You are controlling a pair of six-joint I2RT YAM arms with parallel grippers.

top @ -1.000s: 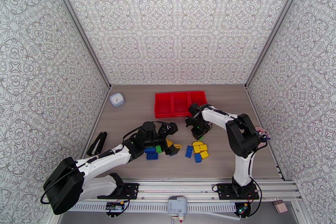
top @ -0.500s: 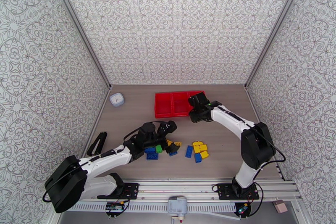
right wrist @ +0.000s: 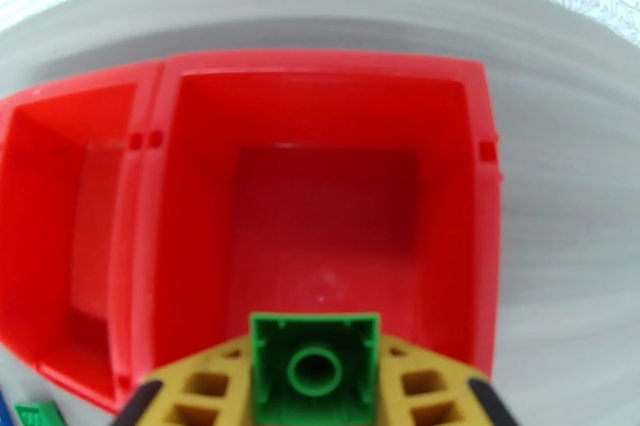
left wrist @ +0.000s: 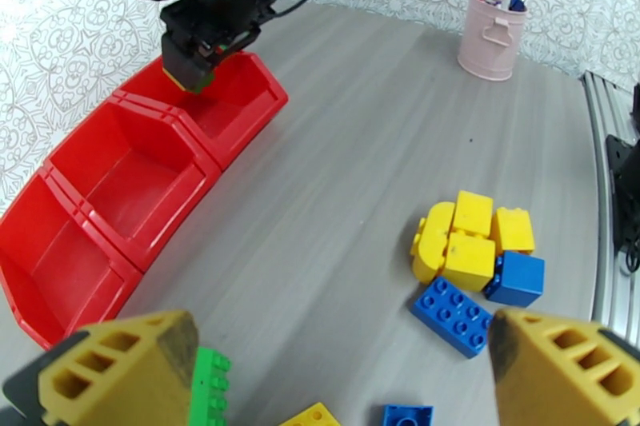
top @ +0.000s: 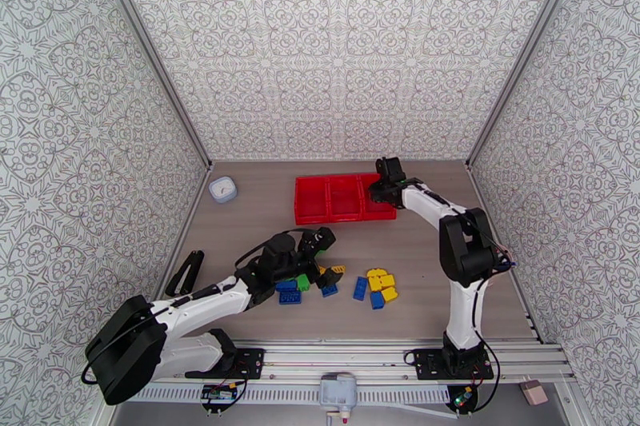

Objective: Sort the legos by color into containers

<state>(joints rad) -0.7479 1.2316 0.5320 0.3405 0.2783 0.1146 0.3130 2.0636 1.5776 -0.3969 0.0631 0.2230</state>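
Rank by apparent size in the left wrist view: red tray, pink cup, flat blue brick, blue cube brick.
1. red tray, by far.
2. pink cup, though it sits farther from the camera.
3. flat blue brick.
4. blue cube brick, smallest.

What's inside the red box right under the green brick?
Just bare red floor shows in that end compartment. The green brick in the right tool hides its near edge.
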